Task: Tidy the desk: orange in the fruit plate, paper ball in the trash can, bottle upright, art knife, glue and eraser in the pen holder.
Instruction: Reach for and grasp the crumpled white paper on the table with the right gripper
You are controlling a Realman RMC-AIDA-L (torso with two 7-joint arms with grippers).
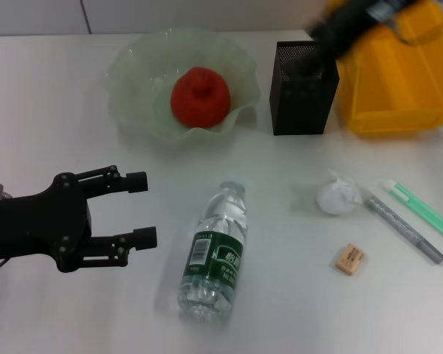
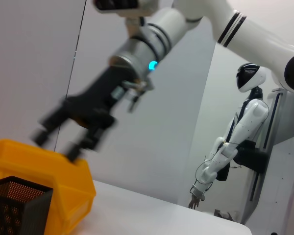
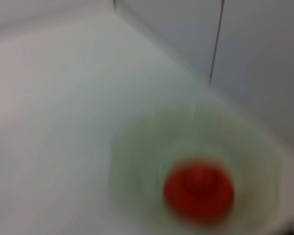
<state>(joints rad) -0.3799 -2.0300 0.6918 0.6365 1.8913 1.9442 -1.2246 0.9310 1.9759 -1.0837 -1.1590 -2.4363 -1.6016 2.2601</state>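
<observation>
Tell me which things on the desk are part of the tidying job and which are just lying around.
Job: orange in fruit plate; bottle on its side; paper ball; eraser; pen holder; trash can.
Just there: grey pen-like stick, green pen-like stick, maybe the knife and glue.

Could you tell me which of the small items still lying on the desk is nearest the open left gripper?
The bottle, lying on its side just beside the left gripper; the paper ball and eraser lie farther off.
</observation>
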